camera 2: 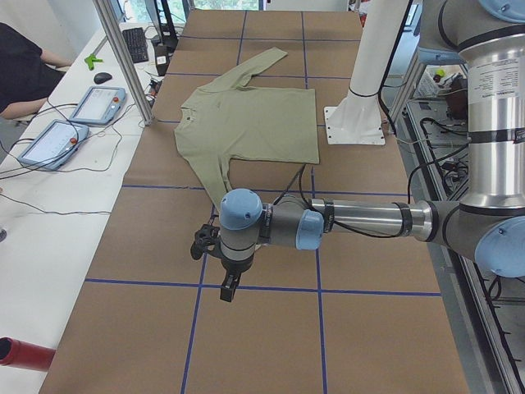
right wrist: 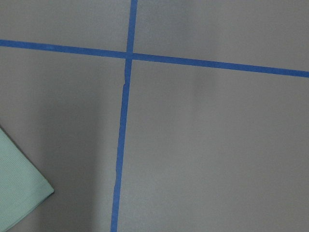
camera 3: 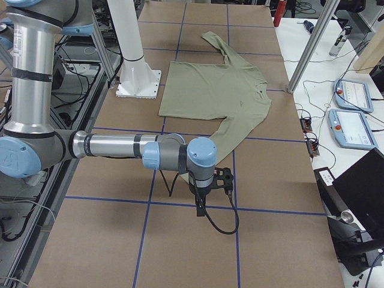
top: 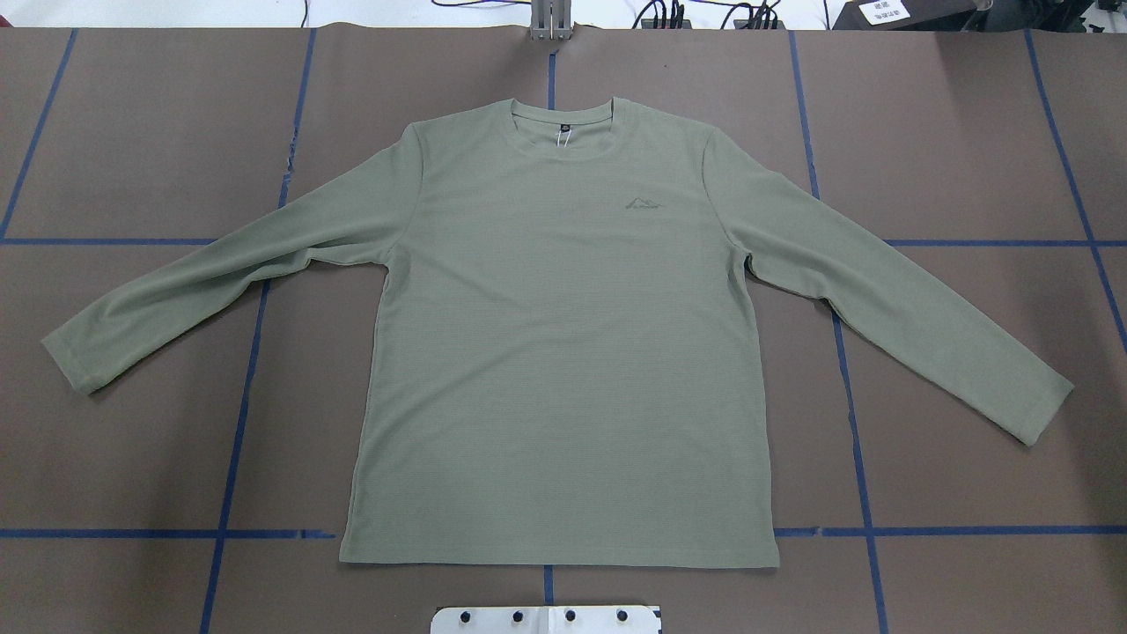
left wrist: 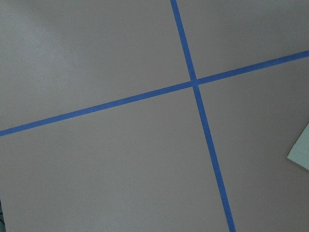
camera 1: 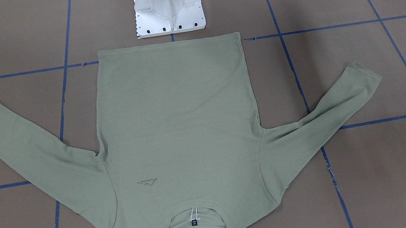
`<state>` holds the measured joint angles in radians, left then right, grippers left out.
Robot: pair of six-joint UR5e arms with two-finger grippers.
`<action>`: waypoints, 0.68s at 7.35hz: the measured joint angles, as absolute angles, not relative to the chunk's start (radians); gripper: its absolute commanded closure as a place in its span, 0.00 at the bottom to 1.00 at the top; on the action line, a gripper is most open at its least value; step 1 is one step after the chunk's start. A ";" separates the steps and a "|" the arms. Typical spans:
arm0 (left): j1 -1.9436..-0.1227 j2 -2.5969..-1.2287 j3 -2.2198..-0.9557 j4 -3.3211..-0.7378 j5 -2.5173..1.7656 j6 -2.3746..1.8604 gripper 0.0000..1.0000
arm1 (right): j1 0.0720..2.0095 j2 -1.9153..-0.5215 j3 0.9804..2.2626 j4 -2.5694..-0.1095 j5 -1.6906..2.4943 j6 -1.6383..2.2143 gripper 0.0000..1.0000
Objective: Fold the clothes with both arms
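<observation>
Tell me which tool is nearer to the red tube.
Left. The left tool hangs at the tube's end of the table, past one sleeve of the shirt; the right tool hangs past the other sleeve.

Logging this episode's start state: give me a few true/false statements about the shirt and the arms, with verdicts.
1. The shirt lies flat with both sleeves spread out. True.
2. Its collar is next to the pedestal base. False: the hem is by the base and the collar is on the far side.
3. The chest logo faces up. True.
4. The left end effector grips the shirt. False: it and the right end effector hang over bare table, and both cuffs lie free.
</observation>
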<state>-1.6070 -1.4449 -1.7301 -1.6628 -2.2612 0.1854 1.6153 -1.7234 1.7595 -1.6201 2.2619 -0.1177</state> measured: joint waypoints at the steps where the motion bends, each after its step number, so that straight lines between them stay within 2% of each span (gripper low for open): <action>1: -1.607 -1.445 -1.734 -1.663 -2.261 0.186 0.00 | 1.615 -1.724 1.760 -1.620 2.263 -0.118 0.00; 5: -1.602 -1.440 -1.841 -1.681 -2.261 0.184 0.00 | 1.570 -1.703 1.768 -1.540 2.271 -0.110 0.00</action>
<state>-1.6017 -1.4398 -1.8412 -1.6811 -2.2610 0.1839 1.5703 -1.7028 1.7678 -1.5397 2.2711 -0.1104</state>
